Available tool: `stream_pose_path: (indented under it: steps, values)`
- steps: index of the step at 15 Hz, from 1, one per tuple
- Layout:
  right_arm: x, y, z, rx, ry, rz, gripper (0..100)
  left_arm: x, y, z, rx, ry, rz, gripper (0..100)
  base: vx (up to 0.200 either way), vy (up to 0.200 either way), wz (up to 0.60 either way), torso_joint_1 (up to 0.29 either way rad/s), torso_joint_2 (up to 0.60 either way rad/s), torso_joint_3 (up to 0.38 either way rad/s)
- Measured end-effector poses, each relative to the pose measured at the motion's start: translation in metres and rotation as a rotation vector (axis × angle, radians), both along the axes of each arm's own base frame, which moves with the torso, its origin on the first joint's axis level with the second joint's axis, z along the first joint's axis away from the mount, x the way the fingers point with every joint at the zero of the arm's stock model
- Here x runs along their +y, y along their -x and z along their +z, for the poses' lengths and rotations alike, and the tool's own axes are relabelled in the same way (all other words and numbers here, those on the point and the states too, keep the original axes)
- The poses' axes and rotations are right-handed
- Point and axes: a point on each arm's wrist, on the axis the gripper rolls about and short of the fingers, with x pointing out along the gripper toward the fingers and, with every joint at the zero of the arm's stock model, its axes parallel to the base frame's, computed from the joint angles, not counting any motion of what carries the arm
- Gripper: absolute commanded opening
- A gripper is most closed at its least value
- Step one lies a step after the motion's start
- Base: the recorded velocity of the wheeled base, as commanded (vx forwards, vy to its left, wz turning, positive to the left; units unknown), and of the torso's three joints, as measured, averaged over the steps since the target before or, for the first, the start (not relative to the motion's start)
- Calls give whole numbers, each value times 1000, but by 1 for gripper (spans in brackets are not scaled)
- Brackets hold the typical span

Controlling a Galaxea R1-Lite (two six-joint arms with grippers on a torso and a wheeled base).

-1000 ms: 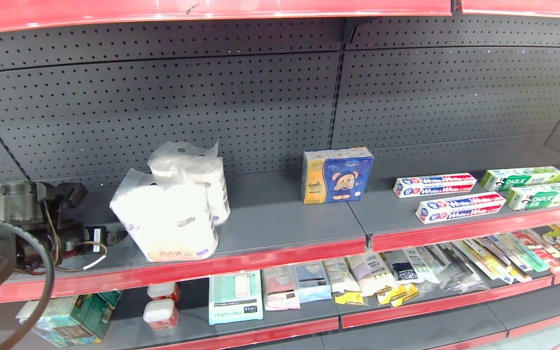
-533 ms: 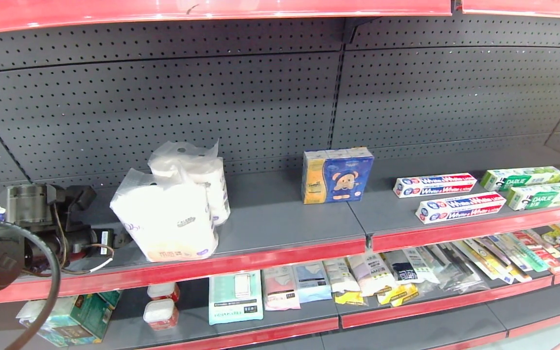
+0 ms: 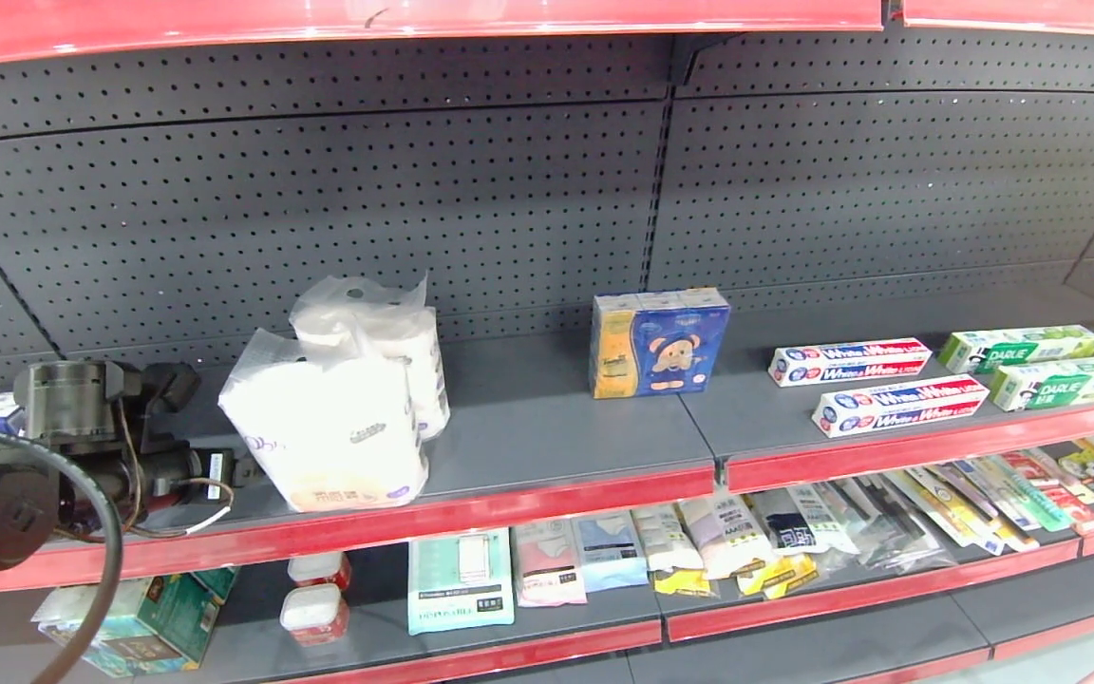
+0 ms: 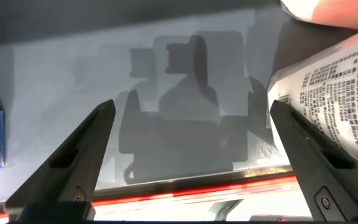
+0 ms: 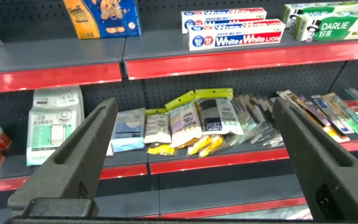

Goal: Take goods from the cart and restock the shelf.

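- Left gripper [image 4: 191,109] is on the upper shelf [image 3: 547,418], jaws spread wide and nothing between them but bare grey shelf board.
- The front toilet-roll pack [image 3: 324,432] stands upright on that shelf, close to the red front lip [image 3: 509,499]. A second toilet-roll pack [image 3: 386,332] is tucked just behind it.
- In the left wrist view, the front pack [image 4: 334,106] sits right against one finger [image 4: 309,162].
- Right gripper [image 5: 194,106] is also wide open and empty, hanging well away from the shelf and facing its lower tiers.
- My read: this pack looks delivered, and the left arm is now nudging it right along the shelf.
- The risk is the soft, loose plastic wrap. If that near finger catches it on the way out, the pack could be dragged along.
- Being so near the lip, the pack could then tip forward off the shelf.
- Too hard a push could also shove the pack into the one behind and topple both.
- Farther along, the blue tissue pack [image 3: 658,342] and the toothpaste boxes [image 3: 849,361] are well apart from all this.
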Motion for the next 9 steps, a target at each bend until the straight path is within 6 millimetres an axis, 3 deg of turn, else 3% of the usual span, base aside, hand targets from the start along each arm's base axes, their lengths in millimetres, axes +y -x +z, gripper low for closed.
stream_pose_path:
  steps: [9]
  values:
    - [0, 0, 0, 0, 0, 1, 100, -8, 1, 1, 0, 1, -28, 100, 0, 0, 0, 0, 0, 0]
